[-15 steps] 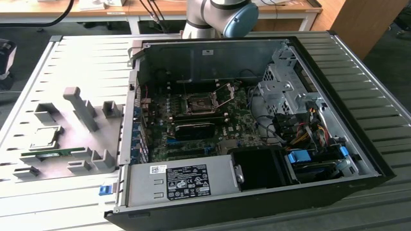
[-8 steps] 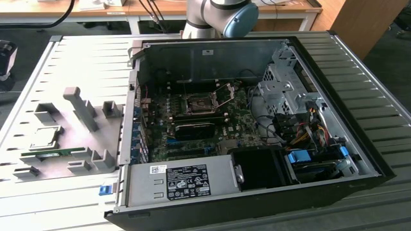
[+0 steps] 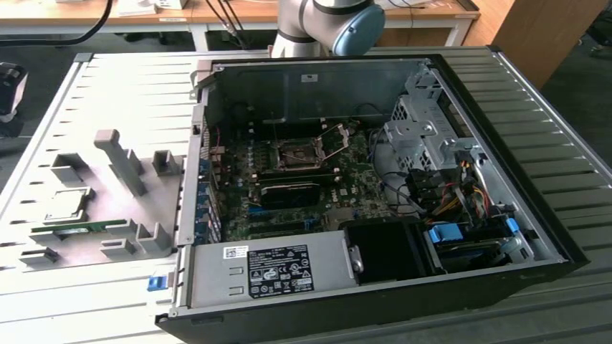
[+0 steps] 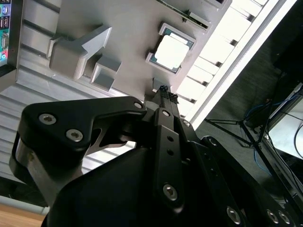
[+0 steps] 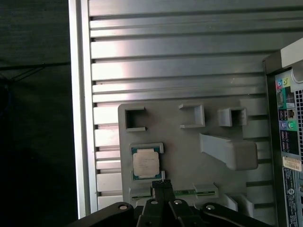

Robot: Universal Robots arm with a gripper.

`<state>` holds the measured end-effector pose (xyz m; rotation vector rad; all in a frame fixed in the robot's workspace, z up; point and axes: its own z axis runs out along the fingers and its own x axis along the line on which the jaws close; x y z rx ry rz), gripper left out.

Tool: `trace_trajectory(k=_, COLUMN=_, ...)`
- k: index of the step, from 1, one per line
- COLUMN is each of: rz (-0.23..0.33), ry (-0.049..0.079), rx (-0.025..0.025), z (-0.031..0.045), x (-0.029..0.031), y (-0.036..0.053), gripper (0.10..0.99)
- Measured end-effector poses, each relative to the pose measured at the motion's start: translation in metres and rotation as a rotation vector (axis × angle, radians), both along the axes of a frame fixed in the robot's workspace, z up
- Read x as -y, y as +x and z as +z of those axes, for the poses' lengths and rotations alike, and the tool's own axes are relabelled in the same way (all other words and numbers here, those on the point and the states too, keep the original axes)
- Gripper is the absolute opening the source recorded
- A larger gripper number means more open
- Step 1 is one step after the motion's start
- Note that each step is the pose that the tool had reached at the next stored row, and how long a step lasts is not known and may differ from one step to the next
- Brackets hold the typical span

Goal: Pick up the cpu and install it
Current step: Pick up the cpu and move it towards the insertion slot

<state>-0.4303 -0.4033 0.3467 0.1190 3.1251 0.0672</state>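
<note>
We saw soft daylight, white glare on the table [image 4: 227, 42] and chip [image 4: 169, 47] in the second wrist view, and shadow inside the computer case [image 3: 287, 86].

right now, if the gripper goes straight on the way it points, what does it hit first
Probably the grey fixture plate just beside the cpu, not the chip itself; depth is unclear.

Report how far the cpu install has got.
Done: nothing of the pick yet. The motherboard socket looks empty, with its metal frame raised. In hand: the claw hovers shut and empty over the grey holder, close to the cpu. Left: the cpu lies in its holder pocket, not yet gripped or installed.
</note>
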Motion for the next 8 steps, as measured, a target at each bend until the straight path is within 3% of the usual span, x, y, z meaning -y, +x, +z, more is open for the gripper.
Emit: trace_trajectory(k=8, rz=0.0, ry=0.0, rx=0.0, z=-0.0032, x=0.0002, y=0.0, gripper=0.106)
